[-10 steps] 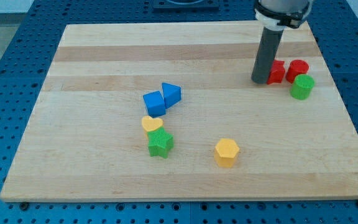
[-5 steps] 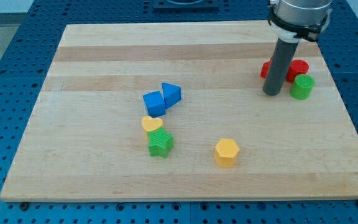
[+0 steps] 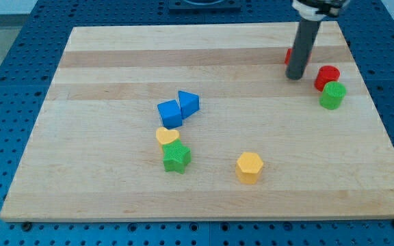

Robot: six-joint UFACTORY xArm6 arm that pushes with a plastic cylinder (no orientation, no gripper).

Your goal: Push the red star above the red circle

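The red star is mostly hidden behind my rod near the board's top right; only red slivers show beside the rod. My tip rests just below the star, touching or nearly touching it. The red circle lies to the right of my tip, a short gap away. The star now sits up and to the left of the circle.
A green cylinder touches the red circle from below. Two blue blocks sit at mid-board, with a yellow heart and a green star below them. A yellow hexagon lies lower centre. The board's right edge is close.
My tip went from the star's left, down below it, then back up. The red star moved up and left, away from the red circle.
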